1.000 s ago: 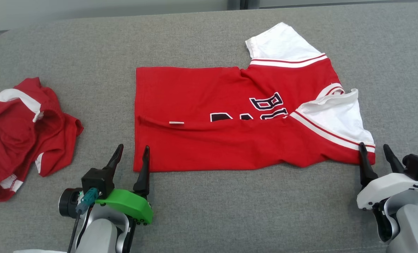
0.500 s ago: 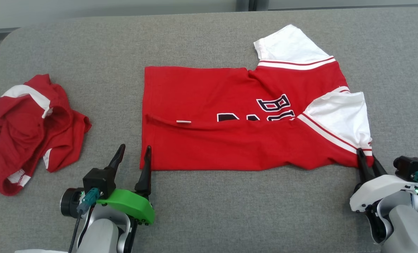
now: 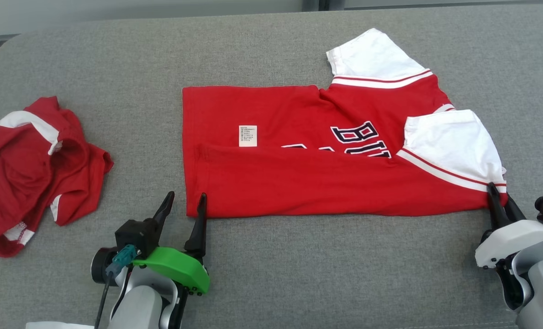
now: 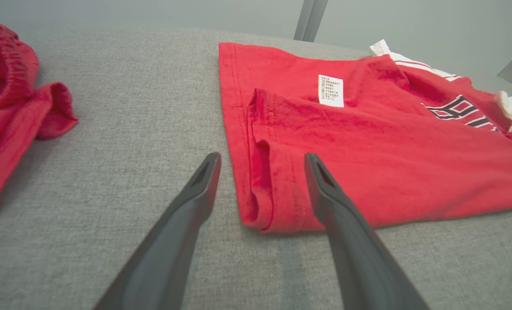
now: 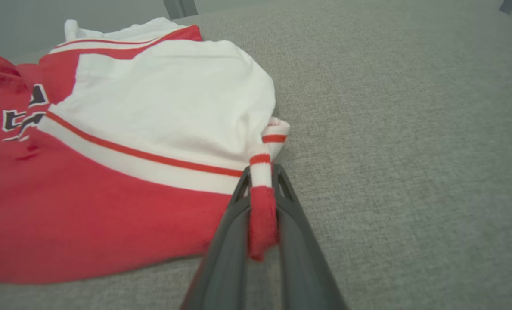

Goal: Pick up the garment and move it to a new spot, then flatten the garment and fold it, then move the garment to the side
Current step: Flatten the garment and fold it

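The garment [image 3: 298, 178] is a red jersey with white sleeves and dark lettering, lying folded lengthwise on the grey table [image 3: 298, 274]. My right gripper [image 3: 498, 194] is shut on its near right corner, where the striped sleeve trim meets the red hem. In the right wrist view, that red and white edge [image 5: 261, 202] is pinched between the closed fingers [image 5: 230, 241] of the gripper [image 5: 262, 172]. My left gripper [image 3: 185, 197] stands open, straddling the garment's near left corner. In the left wrist view, the folded hem corner [image 4: 264, 206] lies between the spread fingers of the gripper [image 4: 262, 157].
A second red and white garment [image 3: 34, 169] lies crumpled at the table's left side, also seen as a red heap [image 4: 6, 99] in the left wrist view. A white care label [image 3: 247, 135] lies exposed on the jersey. Bare grey surface runs along the near edge.
My right gripper has shut on the garment's near right corner. The near fold has straightened and the care label is now uncovered. The left gripper stays open.
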### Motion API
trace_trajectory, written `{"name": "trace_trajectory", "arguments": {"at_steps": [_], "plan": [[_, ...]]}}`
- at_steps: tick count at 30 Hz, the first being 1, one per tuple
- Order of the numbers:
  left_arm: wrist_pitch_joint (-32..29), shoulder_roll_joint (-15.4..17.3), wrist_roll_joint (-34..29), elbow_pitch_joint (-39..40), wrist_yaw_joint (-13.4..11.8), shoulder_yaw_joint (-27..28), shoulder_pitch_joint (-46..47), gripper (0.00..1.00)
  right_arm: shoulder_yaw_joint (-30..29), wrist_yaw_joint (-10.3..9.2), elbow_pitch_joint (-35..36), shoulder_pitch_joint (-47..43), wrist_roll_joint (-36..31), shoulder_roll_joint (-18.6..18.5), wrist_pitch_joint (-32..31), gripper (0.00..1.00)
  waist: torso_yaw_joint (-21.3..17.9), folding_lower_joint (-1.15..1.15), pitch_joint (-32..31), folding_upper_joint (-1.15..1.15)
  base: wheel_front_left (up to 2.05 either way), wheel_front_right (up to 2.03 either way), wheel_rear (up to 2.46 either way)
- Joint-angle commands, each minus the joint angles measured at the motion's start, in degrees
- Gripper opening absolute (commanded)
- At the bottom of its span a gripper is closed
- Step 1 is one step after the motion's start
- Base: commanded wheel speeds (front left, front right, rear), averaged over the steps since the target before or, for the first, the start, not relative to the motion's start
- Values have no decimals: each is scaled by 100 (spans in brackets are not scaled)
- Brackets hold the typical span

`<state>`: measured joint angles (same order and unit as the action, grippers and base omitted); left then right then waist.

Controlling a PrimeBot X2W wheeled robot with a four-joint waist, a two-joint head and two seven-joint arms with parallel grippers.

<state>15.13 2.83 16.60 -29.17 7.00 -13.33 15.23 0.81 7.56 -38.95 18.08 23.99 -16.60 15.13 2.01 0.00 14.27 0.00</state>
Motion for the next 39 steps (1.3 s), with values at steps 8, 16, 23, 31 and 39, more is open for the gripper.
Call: {"name": "trace_trajectory", "arguments": {"at_steps": [8, 16, 23, 31, 39], "plan": [[0, 15, 315, -262, 54, -227, 271, 100, 132, -13, 172, 81, -55, 24, -1, 0, -67, 0, 123, 0, 0, 0, 0], [0, 15, 480, -520, 56, -363, 366, 100, 178, -13, 215, 137, -59, -5, -1, 0, -136, 0, 152, 0, 0, 0, 0], [0, 15, 664, -711, 54, -508, 430, 100, 166, -13, 228, 117, -63, 4, -1, 0, -140, 0, 137, 0, 0, 0, 0], [-2, 17, 751, -734, 55, -530, 450, 0, 225, -12, 228, 164, -63, 36, -1, 0, -140, 0, 93, 0, 0, 0, 0], [-1, 20, 827, -369, 42, -357, 117, 0, 130, -13, 261, -20, -111, 19, -1, 0, -17, 0, -123, 0, 0, 0, 0]]}}
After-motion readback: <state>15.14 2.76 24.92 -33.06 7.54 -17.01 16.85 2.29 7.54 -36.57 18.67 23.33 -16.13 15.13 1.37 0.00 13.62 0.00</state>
